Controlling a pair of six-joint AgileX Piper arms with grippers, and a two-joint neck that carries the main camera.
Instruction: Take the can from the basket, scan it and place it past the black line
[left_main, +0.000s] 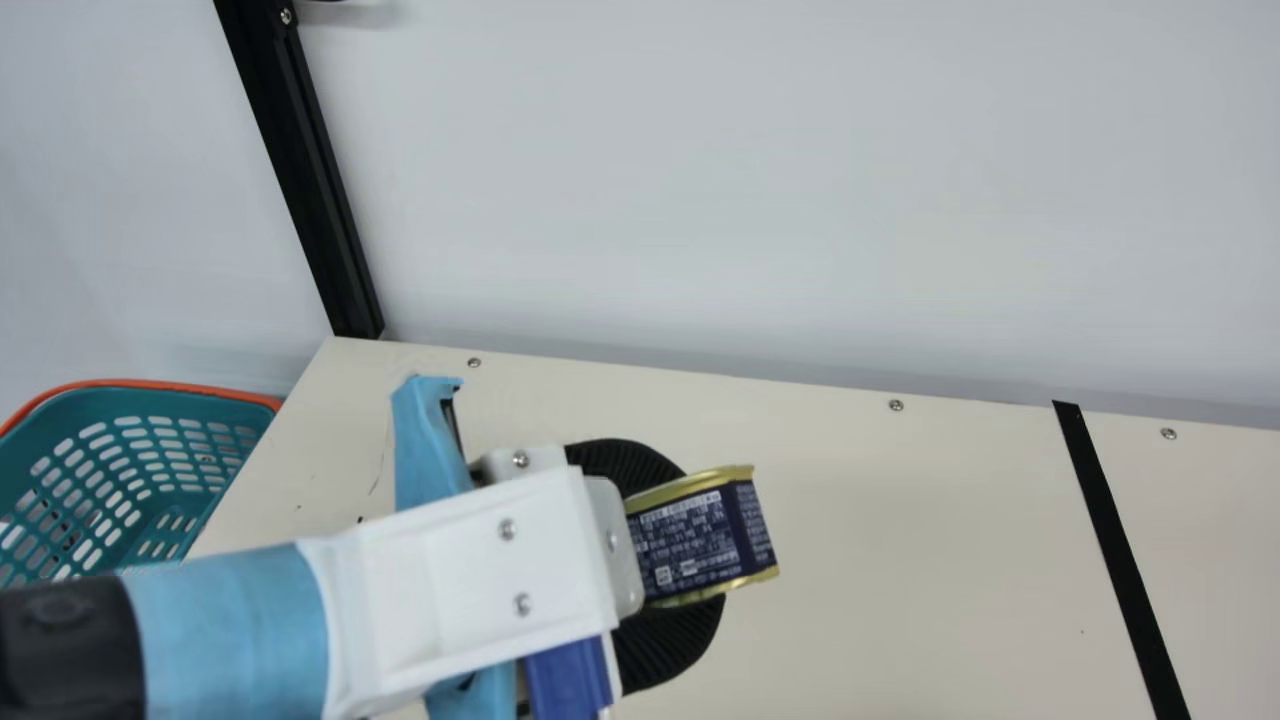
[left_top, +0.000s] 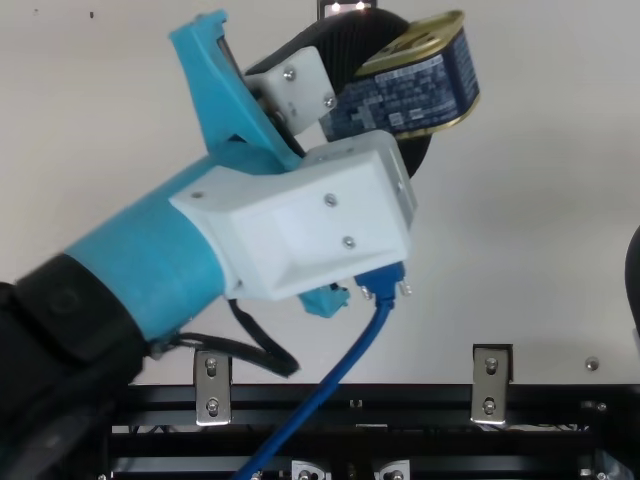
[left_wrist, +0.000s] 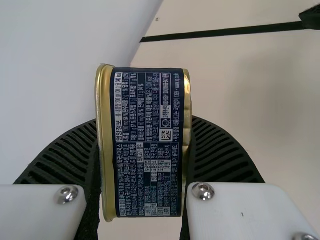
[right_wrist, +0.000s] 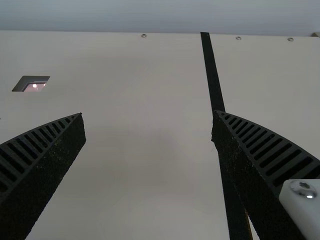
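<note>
Navy can (left_wrist: 147, 150); clamped (inside left gripper (left_main: 697, 540)).

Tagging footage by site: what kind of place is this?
Likely a robotics lab mocking up a checkout: a can in the left gripper, a shopping-style basket, a black line across the table.

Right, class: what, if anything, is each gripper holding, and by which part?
The left gripper holds the can by its two gold-rimmed ends, between the jaws. The right gripper holds nothing.
</note>
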